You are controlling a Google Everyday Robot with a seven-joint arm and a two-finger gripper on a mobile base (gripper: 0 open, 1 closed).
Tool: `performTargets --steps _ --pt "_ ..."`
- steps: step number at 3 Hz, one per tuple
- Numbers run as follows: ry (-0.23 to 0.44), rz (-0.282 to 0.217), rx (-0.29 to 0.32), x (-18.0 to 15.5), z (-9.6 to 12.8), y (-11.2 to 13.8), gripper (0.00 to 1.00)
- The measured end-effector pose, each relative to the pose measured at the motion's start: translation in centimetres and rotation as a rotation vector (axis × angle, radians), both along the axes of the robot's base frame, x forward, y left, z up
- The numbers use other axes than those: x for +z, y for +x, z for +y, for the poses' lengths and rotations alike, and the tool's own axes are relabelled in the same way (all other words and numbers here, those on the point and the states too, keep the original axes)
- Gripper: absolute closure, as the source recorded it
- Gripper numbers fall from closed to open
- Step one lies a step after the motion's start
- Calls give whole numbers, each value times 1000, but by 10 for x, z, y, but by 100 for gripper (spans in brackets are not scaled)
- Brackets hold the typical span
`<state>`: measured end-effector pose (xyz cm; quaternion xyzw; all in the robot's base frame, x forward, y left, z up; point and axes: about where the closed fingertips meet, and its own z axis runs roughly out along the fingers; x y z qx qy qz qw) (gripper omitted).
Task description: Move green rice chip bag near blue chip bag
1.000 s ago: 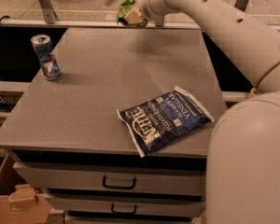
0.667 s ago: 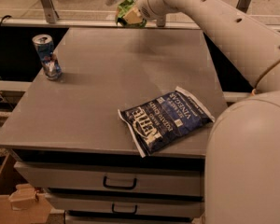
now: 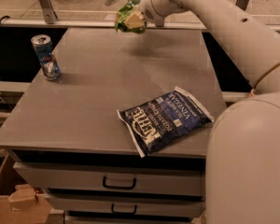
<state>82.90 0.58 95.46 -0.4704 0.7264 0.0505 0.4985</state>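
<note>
My gripper [image 3: 126,8] hangs above the far edge of the grey table [image 3: 102,83], at the top middle of the camera view. It is shut on the green rice chip bag [image 3: 129,18], which hangs crumpled in the air below the fingers. The blue chip bag [image 3: 164,119] lies flat near the table's front right corner, white "Kettle" lettering facing up. The green bag is well behind it and a little to its left.
A blue and silver drink can [image 3: 45,56] stands near the table's left edge. Drawers [image 3: 119,183] sit under the tabletop. A cardboard box [image 3: 9,199] lies on the floor at lower left. My arm [image 3: 233,27] spans the right side.
The gripper with the green bag has shifted slightly down and toward the table; the blue bag and the can have not moved.
</note>
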Motion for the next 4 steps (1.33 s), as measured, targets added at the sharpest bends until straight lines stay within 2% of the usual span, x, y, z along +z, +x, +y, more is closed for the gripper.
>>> performTargets --steps 1,2,3,4 --pt "-75 90 46 -7 -20 -36 100" --pt "-134 188 27 -15 -51 -77 100" --pt "-185 314 0 -32 -74 -121 100" --pt "-209 437 7 -54 -83 -160 100"
